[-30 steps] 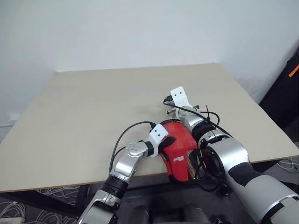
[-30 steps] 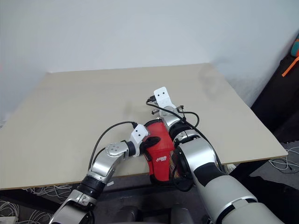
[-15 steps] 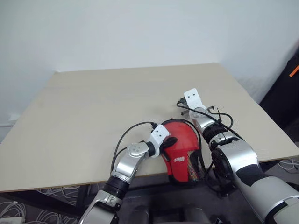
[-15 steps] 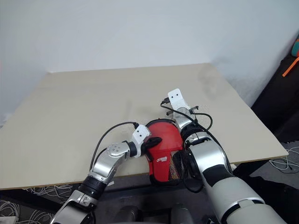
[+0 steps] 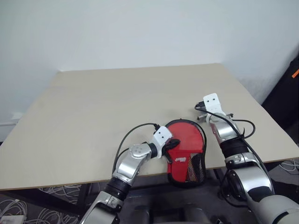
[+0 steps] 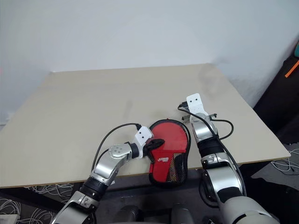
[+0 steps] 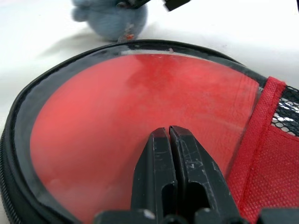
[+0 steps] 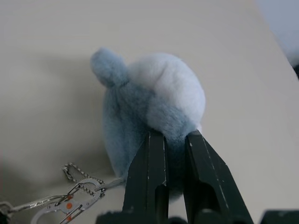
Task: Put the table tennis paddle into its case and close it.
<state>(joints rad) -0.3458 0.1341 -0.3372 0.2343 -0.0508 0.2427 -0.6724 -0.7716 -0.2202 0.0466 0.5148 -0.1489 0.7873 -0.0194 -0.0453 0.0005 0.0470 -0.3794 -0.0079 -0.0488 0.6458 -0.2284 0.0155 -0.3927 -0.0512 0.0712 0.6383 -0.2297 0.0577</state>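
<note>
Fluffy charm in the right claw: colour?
Pale blue-grey plush charm, lighter on one side; clearest in the right wrist view.

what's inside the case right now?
Through the case's clear window a round red face shows, presumably the paddle's blade. The handle is not visible under the red fabric and mesh. The shut left gripper rests on the window.

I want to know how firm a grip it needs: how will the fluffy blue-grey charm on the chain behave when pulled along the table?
The fluffy charm looks like soft plush, so it will probably squash between the right gripper fingers. It seems light, likely to drag easily on the smooth table. Its thin chain and clasp stretch toward the case's zipper and will probably pull on it.
</note>
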